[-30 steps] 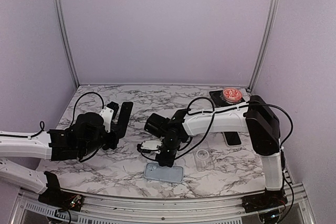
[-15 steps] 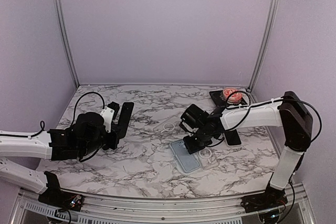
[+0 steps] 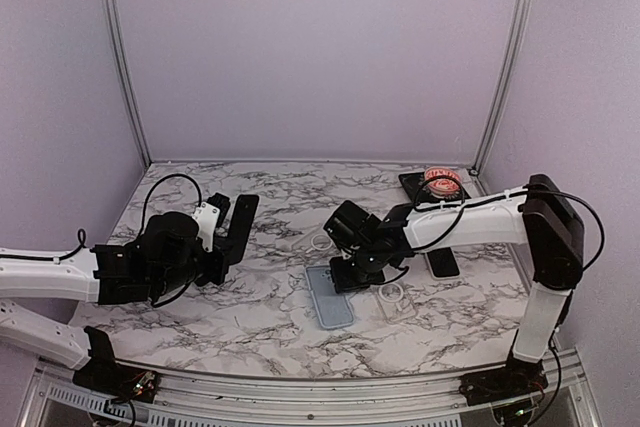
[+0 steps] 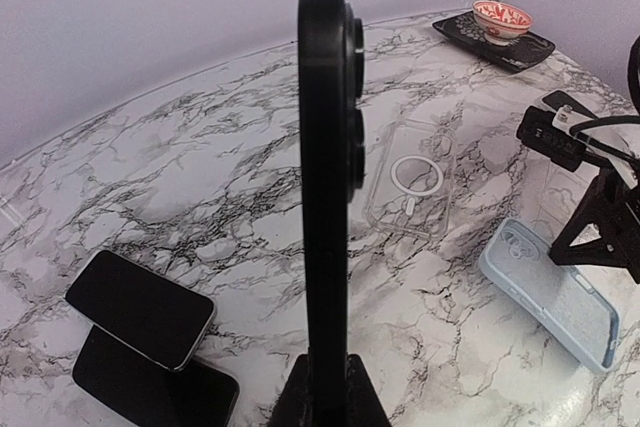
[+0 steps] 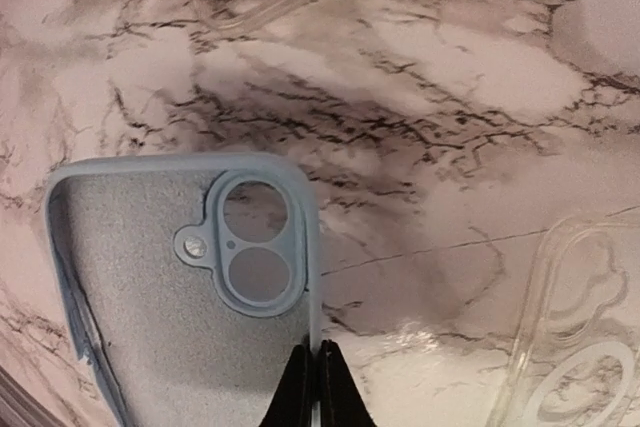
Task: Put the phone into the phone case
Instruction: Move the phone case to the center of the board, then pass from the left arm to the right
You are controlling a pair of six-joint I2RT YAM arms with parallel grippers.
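Two arms, top view: left gripper [image 3: 221, 253] is clamped on the near end of one black slab phone [image 3: 238, 219], well left of the light blue phone case [image 3: 328, 302]. Right gripper [image 3: 349, 274] pinches that case's far end.
Top view, count: two clear plastic cases with white rings, one just beyond the blue case [image 3: 320, 242] and one just right of it [image 3: 392, 295]. One dark flat phone [image 3: 442, 262] lies farther right. One red-patterned bowl [image 3: 441, 181] sits on a black tray [image 3: 410, 184], far beyond.
Top view, unclear: whether the held phone touches the marble table [image 3: 250, 325].
Left wrist, count: one held phone, seen edge-on. Two overlapping dark phones [image 4: 140, 305] lie far left of the blue case [image 4: 550, 287], which is hollow side up. One clear case shows.
Left wrist, hidden: the phone's lower end sits between the fingers, and the right arm is cut off.
Right wrist, count: one blue case [image 5: 190, 287], with closed fingertips at its right wall. Two clear cases show, one at right [image 5: 585, 347] and one faint at the top.
Right wrist, cut off: the blue case's lower part.
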